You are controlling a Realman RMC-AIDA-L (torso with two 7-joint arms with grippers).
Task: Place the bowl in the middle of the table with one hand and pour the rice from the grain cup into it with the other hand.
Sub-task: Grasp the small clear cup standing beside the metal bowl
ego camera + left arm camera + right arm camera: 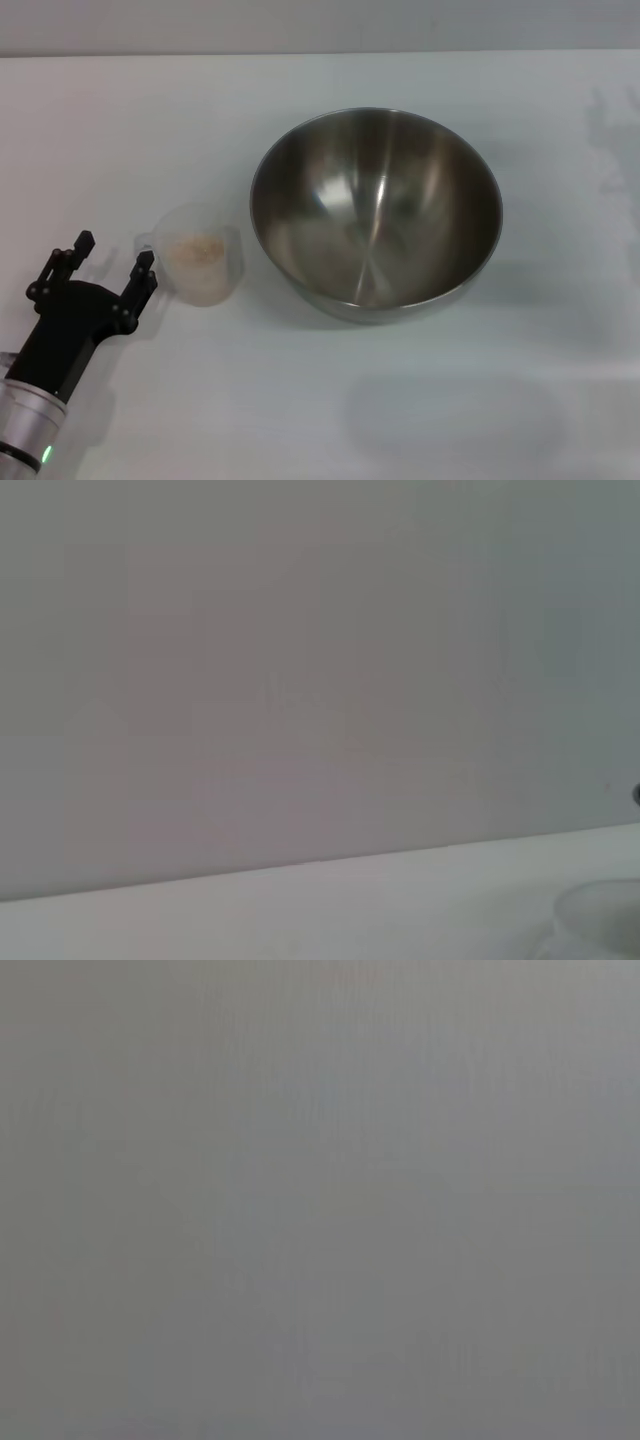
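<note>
Head view: grain cup [200, 262] beside bowl [376, 212].

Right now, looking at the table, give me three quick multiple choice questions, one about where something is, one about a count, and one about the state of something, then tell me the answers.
1. Where does the grain cup stand relative to the bowl?
A. Inside it
B. On the robot's left of it
C. On the robot's right of it

2. How many grippers show in the head view?
A. None
B. One
C. Two

3. What is the state of the bowl?
A. Upright with nothing in it
B. Upside down
C. Filled with rice

Answers:
1 B, the cup sits on the table left of the bowl, apart from it.
2 B, only the left gripper shows, open beside the cup.
3 A, its shiny inside is bare, and the rice lies in the cup.
</note>
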